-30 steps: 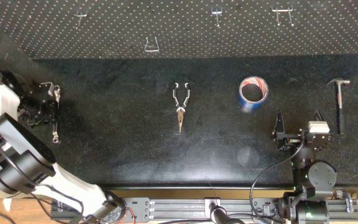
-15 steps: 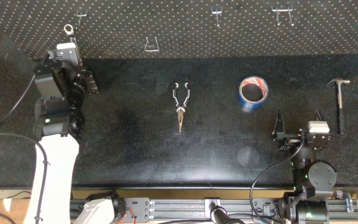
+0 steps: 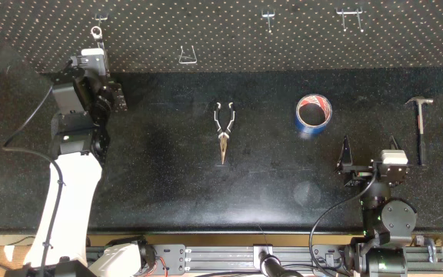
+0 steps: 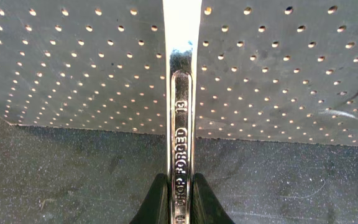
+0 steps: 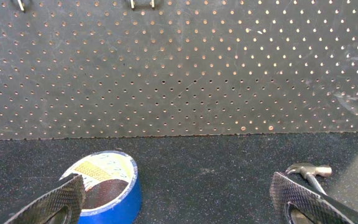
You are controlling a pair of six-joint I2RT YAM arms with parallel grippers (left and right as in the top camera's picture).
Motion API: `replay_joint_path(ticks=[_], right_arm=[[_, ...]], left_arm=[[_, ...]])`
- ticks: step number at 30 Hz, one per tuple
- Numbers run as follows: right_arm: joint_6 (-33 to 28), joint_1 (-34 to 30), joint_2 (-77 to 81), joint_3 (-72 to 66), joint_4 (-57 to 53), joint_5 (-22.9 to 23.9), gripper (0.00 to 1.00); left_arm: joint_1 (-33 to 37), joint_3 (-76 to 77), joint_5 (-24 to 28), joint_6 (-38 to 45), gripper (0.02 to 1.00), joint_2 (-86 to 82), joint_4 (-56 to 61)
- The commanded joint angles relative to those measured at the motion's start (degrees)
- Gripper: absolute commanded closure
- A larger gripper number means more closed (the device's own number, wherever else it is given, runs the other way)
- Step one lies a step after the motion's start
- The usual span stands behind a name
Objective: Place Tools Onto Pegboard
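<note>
My left gripper [image 3: 92, 55] is up against the pegboard [image 3: 229, 35] at the far left, shut on a silver wrench [image 3: 96, 32]. The wrench's ring end sits just below the leftmost hook [image 3: 101, 17]. In the left wrist view the wrench [image 4: 180, 124] stands upright between my fingers [image 4: 157, 202], with the perforated board behind it. My right gripper [image 3: 370, 150] rests open near the table's front right, with nothing between its fingers [image 5: 58, 199]. Needle-nose pliers [image 3: 223, 131], a blue tape roll [image 3: 313, 113] and a hammer [image 3: 419, 127] lie on the black table.
More hooks hang on the pegboard: a wire loop [image 3: 188, 55], a single hook [image 3: 267, 15] and a double hook [image 3: 350, 15]. From the right wrist, the tape roll [image 5: 101, 183] and the hammer head [image 5: 309, 170] lie just beyond the gripper, before the board.
The left arm swung up from the table's left edge to the pegboard with the wrench, then shifted slightly right toward the leftmost hook. The right arm stayed still.
</note>
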Motion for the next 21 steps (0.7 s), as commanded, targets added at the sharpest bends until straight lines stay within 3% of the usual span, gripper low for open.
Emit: replay_joint_path(ticks=[1,5,6,7,8,11,12,14,15,16,17,18,19,20,21], right_arm=[[0.46,-0.24,-0.42,-0.2,-0.31,0.07,0.031],[0.46,-0.24,-0.42,-0.2,-0.31,0.07,0.031],[0.46,-0.24,-0.42,-0.2,-0.31,0.07,0.031],[0.46,-0.24,-0.42,-0.2,-0.31,0.07,0.031],[0.46,-0.24,-0.42,-0.2,-0.31,0.07,0.031],[0.46,-0.24,-0.42,-0.2,-0.31,0.07,0.031],[0.46,-0.24,-0.42,-0.2,-0.31,0.07,0.031],[0.46,-0.24,-0.42,-0.2,-0.31,0.07,0.031],[0.46,-0.24,-0.42,-0.2,-0.31,0.07,0.031],[0.46,-0.24,-0.42,-0.2,-0.31,0.07,0.031],[0.46,-0.24,-0.42,-0.2,-0.31,0.07,0.027],[0.46,-0.24,-0.42,-0.2,-0.31,0.07,0.031],[0.46,-0.24,-0.42,-0.2,-0.31,0.07,0.031],[0.46,-0.24,-0.42,-0.2,-0.31,0.07,0.031],[0.46,-0.24,-0.42,-0.2,-0.31,0.07,0.031]], left_arm=[[0.04,0.66,0.52,0.87,0.989,2.4,1.88],[0.04,0.81,0.46,0.87,0.989,4.76,3.58],[0.04,0.81,0.35,0.85,0.794,4.85,3.74],[0.04,0.87,0.13,0.85,0.172,4.74,3.21],[0.04,1.55,-0.11,0.85,0.023,3.67,0.2],[0.04,3.8,-0.11,-0.87,0.023,-4.94,-14.99],[0.2,3.8,-5.66,-4.28,0.023,-6.67,-18.58],[0.33,3.8,-7.82,-4.31,0.023,-6.25,-20.59],[0.11,3.8,-3.15,-5.88,0.023,-6.25,-24.28],[-1.62,3.74,5.88,-12.48,0.023,-5.92,-29.51],[-4.48,3.74,8.04,-12.5,0.02,-5.53,-31.15],[-12.44,3.74,4.52,-16.11,0.02,-4.68,-31.41],[-23.69,3.76,-7.8,-28.87,0.02,-2.25,-31.17],[-32.94,3.76,-11.52,-35.28,0.02,1.81,-29.09],[-36.17,3.76,-10.6,-37.9,0.02,4.72,-26.58]])
